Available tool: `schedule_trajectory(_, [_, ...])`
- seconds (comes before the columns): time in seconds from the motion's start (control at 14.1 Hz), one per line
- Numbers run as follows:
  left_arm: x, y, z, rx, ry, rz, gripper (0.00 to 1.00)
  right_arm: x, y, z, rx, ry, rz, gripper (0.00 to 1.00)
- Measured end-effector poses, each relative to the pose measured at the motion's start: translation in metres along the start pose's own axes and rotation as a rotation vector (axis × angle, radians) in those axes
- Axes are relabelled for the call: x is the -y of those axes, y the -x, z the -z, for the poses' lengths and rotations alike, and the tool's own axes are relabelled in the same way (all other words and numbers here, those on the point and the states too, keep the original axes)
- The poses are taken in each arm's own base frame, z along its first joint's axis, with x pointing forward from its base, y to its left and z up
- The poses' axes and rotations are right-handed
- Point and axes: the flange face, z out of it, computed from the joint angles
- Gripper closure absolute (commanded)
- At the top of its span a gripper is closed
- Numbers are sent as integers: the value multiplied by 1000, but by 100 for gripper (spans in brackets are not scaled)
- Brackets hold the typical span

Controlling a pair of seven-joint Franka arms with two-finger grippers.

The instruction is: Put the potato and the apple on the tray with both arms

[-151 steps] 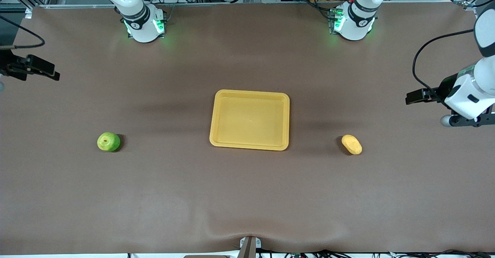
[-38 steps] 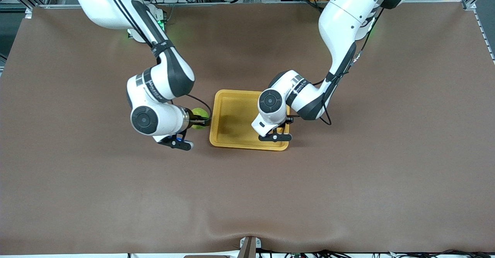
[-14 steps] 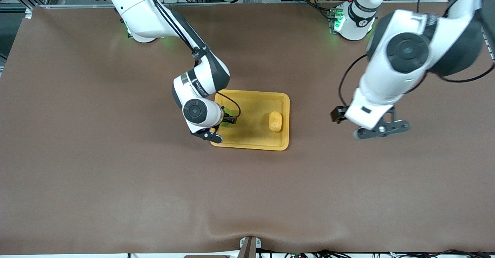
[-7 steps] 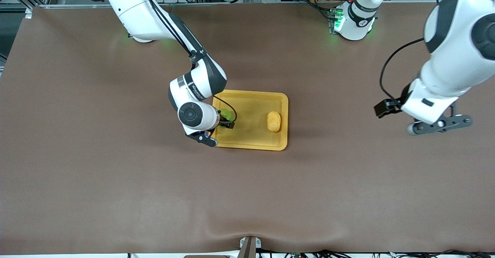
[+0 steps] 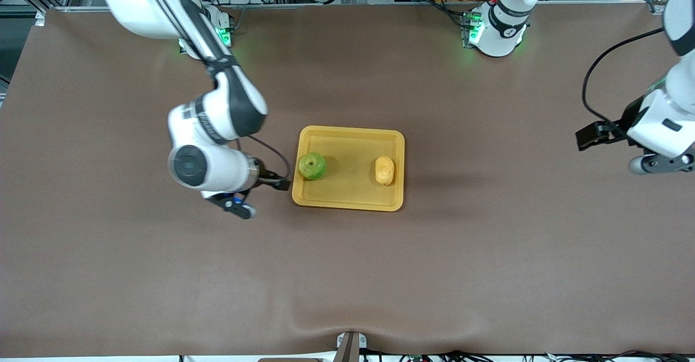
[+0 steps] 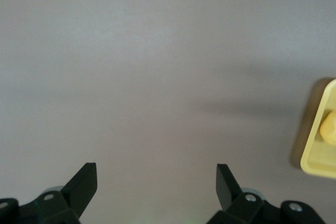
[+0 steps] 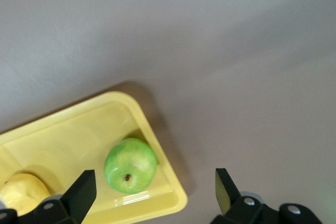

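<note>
1. The brown table [image 5: 347,275] carries everything; both grippers hang over bare parts of it, one at each end of the tray

2. The tray [image 5: 347,202] sits mid-table, just beside the right gripper and well apart from the left one (in the left wrist view only one corner of it [image 6: 319,163] shows at the frame's edge)

3. The right gripper [image 5: 274,182] is over the table just off the tray's rim at the right arm's end, its fingers spread wide and holding nothing; in its own wrist view the two black fingertips [image 7: 84,187] stand well apart with the tray's corner [image 7: 157,182] between them

4. The left gripper [image 5: 592,134] is over the table toward the left arm's end, fingers likewise spread and empty

5. The apple [image 5: 313,165] rests in the tray, at the end closest to the right gripper, stem dimple up [image 7: 130,164]

6. The potato [image 5: 384,170] lies in the tray at the end toward the left gripper, apart from the apple
</note>
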Motion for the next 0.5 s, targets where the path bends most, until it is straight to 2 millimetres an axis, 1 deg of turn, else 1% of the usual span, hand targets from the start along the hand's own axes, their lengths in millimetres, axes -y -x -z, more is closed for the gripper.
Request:
schedule_trajectory(0.07, [15,4,5,5,22,2,0,-18,-10,22,-4,-15,16,0])
schedule_trajectory(0.21, [43,16,18,12,59,21,0,-66,-30,74,-16,-51,48,0])
schedule_trajectory(0.28, [49,24,26,12,64,31,0,-93,-37,101,-27,-70,66,0])
schedule_trajectory(0.36, [50,31,33,15,64,33,0,-118,-40,128,-43,-81,89,0])
schedule_trajectory(0.43, [49,38,38,19,62,31,0,-142,-40,152,-64,-75,118,0])
schedule_trajectory(0.5, [47,43,40,24,60,29,0,-162,-34,175,-93,-51,152,0])
